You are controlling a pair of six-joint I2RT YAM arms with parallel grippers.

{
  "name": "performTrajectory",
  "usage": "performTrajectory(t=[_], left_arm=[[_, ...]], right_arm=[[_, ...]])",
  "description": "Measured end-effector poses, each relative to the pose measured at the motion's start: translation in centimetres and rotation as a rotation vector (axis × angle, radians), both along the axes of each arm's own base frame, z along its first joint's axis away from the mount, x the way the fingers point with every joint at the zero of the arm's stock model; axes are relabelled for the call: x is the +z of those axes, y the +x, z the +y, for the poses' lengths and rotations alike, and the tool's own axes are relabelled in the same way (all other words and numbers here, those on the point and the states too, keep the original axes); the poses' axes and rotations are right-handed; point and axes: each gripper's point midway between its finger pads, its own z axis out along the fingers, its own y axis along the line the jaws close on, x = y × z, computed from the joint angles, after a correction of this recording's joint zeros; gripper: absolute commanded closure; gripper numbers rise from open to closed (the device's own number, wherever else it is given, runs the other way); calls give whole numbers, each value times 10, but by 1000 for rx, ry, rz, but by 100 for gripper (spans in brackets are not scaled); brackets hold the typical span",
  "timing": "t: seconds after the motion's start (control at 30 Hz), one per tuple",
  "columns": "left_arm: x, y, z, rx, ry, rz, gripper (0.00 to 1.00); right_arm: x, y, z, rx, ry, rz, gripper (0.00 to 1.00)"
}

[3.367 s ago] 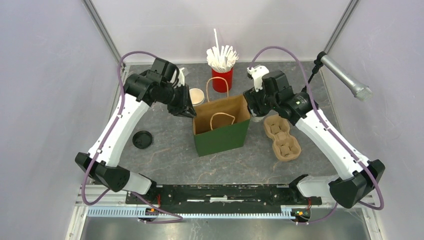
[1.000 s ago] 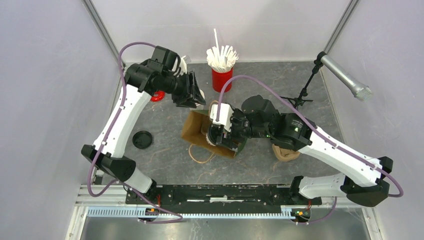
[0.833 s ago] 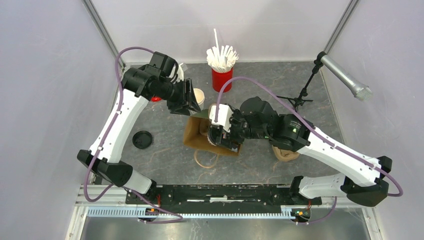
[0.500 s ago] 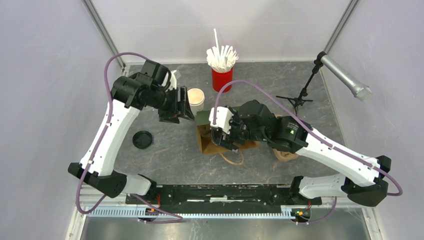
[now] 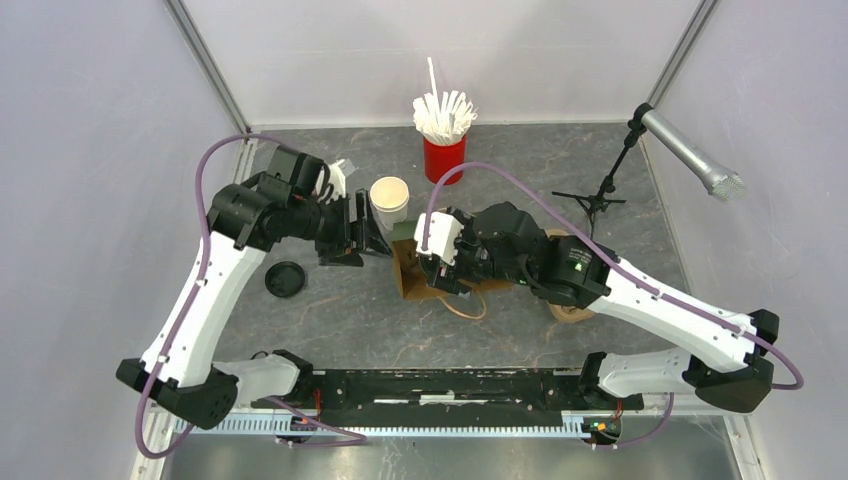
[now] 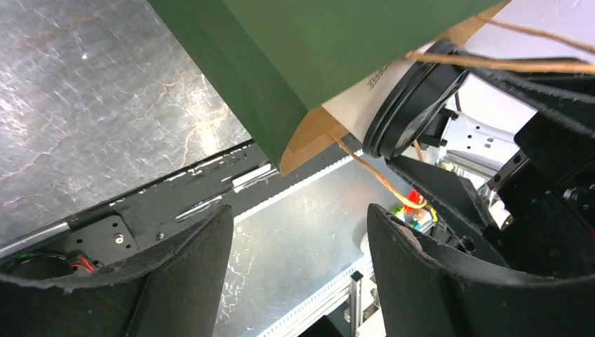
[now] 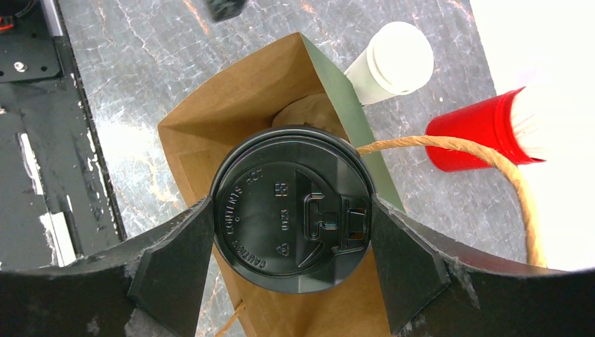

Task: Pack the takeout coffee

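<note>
Insertion step: the right tool (image 7: 291,203) is clamped on the black-lidded cream paper coffee cup (image 7: 281,228). The cup sits in the mouth of the green-and-brown paper bag (image 7: 196,133), midway between the side edges of the table (image 5: 330,320). The left tool (image 6: 298,221) stands apart, empty. The next move likely calls for pushing the cup deeper, then releasing it.

Bag (image 7: 200,137) tilted, frame centre; its mouth is filled by the coffee cup (image 7: 291,216), right claw (image 7: 291,246) clamped either side of it. Left claw (image 6: 298,270), jaws wide, just left of bag. Cup stack (image 5: 389,197) and red straw cup (image 5: 444,159) crowd upper centre. Bare tabletop (image 5: 345,315) lower centre; loose lid (image 5: 285,279) at left.
</note>
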Motion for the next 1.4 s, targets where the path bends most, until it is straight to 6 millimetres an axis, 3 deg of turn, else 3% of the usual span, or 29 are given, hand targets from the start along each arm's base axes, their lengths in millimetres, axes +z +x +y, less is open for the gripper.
performTrajectory(t=[0.17,0.6,0.7,0.8,0.87,1.0,1.27,1.4], left_arm=[[-15,-12,2,32,-18,43,27],[-48,3,-16,70,8,45,35],[-51,9,-23,74,16,38,44],[-56,12,-31,66,30,35,66],[-58,13,-34,72,33,36,76],[-61,14,-34,78,41,30,89],[-57,18,-35,76,38,15,94],[-49,21,-37,53,14,7,91]], right_arm=[[-1,5,5,-10,21,-17,36],[-1,12,10,-33,55,-45,36],[-4,12,10,-34,49,-44,36],[-12,11,3,-39,33,-46,36],[-16,10,-6,-44,15,-59,36],[-19,9,-22,-53,-13,-94,36],[-35,-1,-39,-16,-127,-74,38],[-33,-15,-34,34,-158,-55,37]])
